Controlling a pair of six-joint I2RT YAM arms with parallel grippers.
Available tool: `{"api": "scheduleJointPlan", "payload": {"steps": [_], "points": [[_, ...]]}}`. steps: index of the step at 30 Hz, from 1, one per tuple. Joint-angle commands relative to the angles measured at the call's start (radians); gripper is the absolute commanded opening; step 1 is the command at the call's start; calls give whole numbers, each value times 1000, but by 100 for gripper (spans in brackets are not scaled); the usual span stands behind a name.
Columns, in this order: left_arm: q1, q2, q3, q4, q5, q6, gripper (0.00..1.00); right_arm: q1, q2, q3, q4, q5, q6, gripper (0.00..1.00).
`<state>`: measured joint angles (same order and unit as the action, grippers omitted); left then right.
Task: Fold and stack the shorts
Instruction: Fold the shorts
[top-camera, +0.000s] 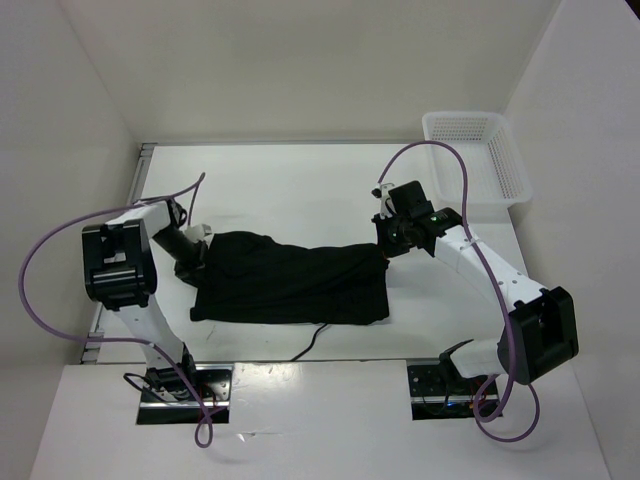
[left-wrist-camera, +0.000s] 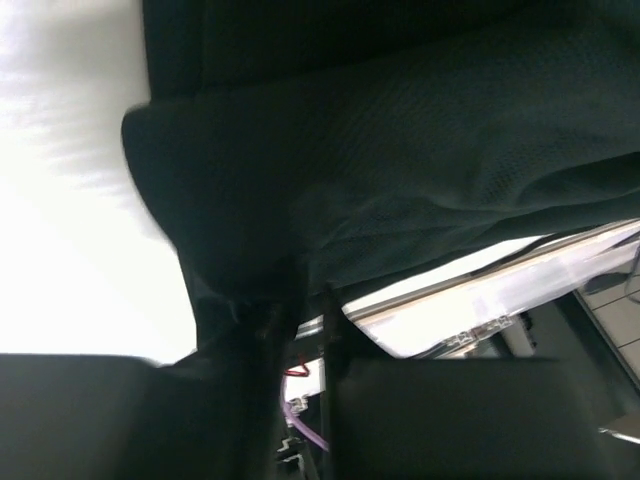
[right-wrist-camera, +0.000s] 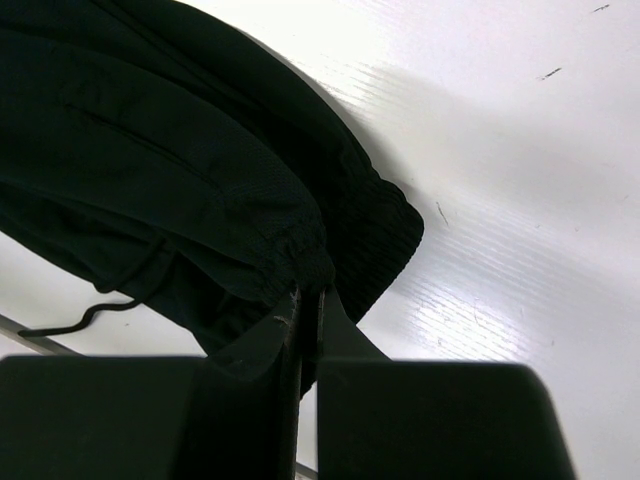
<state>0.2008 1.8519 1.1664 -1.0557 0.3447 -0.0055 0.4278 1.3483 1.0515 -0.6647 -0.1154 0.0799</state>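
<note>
Both ends of the shorts (top-camera: 290, 280) are pinched, and the thin grips could slip.
The right gripper (right-wrist-camera: 308, 310) has its fingers pressed nearly together on a fold of waistband. The left gripper (left-wrist-camera: 305, 330) appears closed on the opposite hem, though that view is dark. The shorts lie spread out, well left of the basket (top-camera: 475, 150) and nearer the arms. Uneven lifting could tug fabric free, or the trailing drawstring (top-camera: 310, 342) could snag.

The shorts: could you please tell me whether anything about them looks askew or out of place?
Only the drawstring: it trails loose past the near edge of the shorts, lying on the table outside the fabric.
</note>
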Motion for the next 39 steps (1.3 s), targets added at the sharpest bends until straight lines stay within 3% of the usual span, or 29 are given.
{"api": "scheduleJointPlan", "payload": {"steps": [1,4,8,11,17,22,27,31,35,39], "points": [[-12,18,21,14,-2,6,20,9,-32,-10,25,22,-12,0],[-12,27,12,42,-12,6,6,9,-32,-10,25,22,-12,0],[-12,-11,33,78,-24,6,0,9,-23,-10,25,51,-12,0],[-12,-77,94,91,-36,6,0,9,-12,21,37,77,-22,0],[0,-112,399,100,-55,6,0,-33,116,182,65,112,-66,0],[0,-37,561,100,-35,6,0,-58,222,303,100,131,-88,0],[0,-3,744,221,13,6,0,-162,333,487,120,181,-78,0],[0,6,855,230,59,6,0,-184,333,556,131,169,-68,0],[-20,-46,802,230,80,6,0,-184,296,490,157,157,-68,0],[-20,-86,623,243,71,6,0,-184,241,400,178,146,-68,0]]}}
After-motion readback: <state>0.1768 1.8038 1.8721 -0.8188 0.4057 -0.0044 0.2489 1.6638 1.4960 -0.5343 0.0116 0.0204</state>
